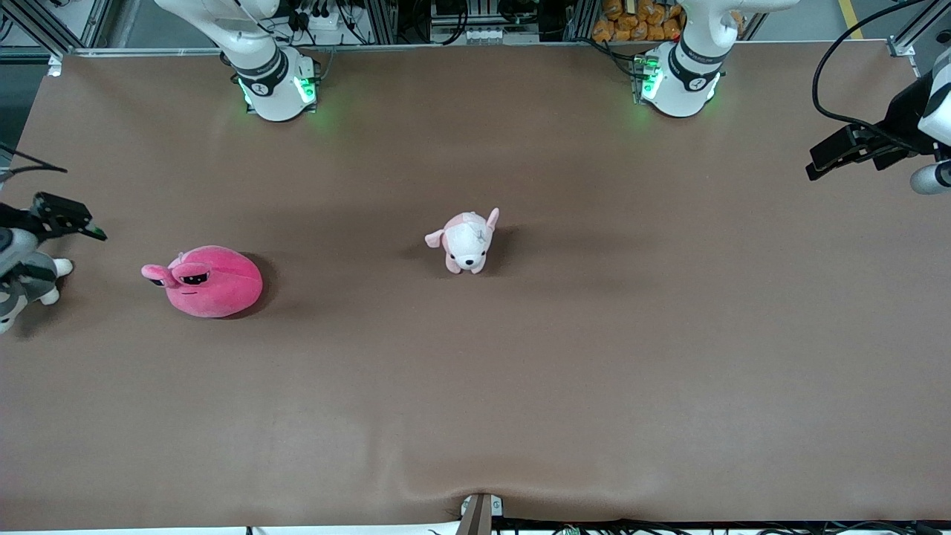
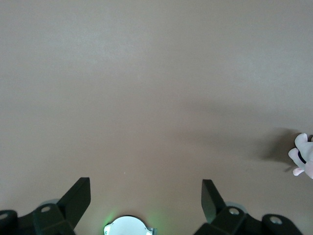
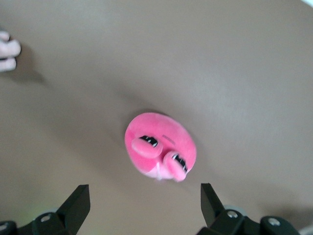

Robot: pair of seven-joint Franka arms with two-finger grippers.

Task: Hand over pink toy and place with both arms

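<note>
The pink toy (image 1: 204, 281), a hot-pink rounded plush with two bulging black eyes, lies on the brown table toward the right arm's end. The right wrist view looks down on this pink toy (image 3: 159, 144) from high up, just ahead of the fingertips. My right gripper (image 1: 70, 219) hangs open and empty over that end of the table, beside the toy and apart from it. In its own view the right gripper (image 3: 145, 193) holds nothing. My left gripper (image 1: 839, 157) waits open over the left arm's end, and the left gripper (image 2: 145, 188) shows bare table and part of a white arm base between its fingers.
A small pale pink and white puppy plush (image 1: 466, 241) stands mid-table; its edge shows in the left wrist view as the puppy (image 2: 304, 155). A grey and white plush (image 1: 26, 286) lies under the right gripper at the table's end. The brown table (image 1: 520, 386) spreads wide nearer the front camera.
</note>
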